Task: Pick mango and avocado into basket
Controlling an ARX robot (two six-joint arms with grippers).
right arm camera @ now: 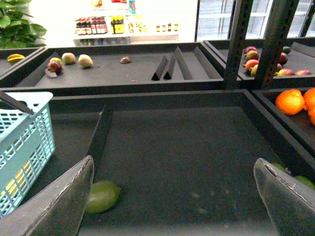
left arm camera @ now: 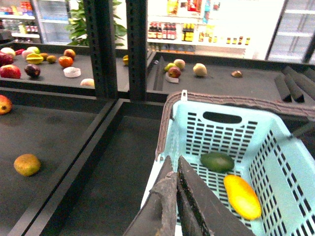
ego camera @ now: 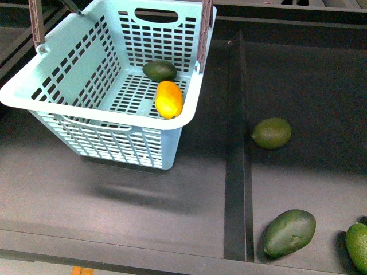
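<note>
Left gripper (left arm camera: 176, 196): fingers pressed together with nothing between them, poised above the near rim of the basket (left arm camera: 275, 147). Right gripper (right arm camera: 174, 196): jaws spread wide, empty, facing an open stretch of dark shelf floor; neither arm shows in the front view.

Basket sits tilted on the shelf to the left of the black divider (ego camera: 237, 149), both brown handles up. Inside it, the mango (ego camera: 169, 98) lies on the slotted floor by the wall nearest the divider, and the avocado (ego camera: 159, 70) lies just behind it, close but seemingly not touching. Judgement: both target fruits are in; the task looks essentially complete.

Right of the divider: a paler rounder avocado (ego camera: 272, 133), a darker oval one (ego camera: 289, 232) nearer the front edge, and part of another green fruit (ego camera: 358, 246) at the frame edge. These are not wanted.

What remains, as I read it, is a clean retreat. Left arm should lift straight up before swinging away, clear of rim and handles, so the tilted basket is not nudged. Right arm should stay off the loose avocados.
</note>
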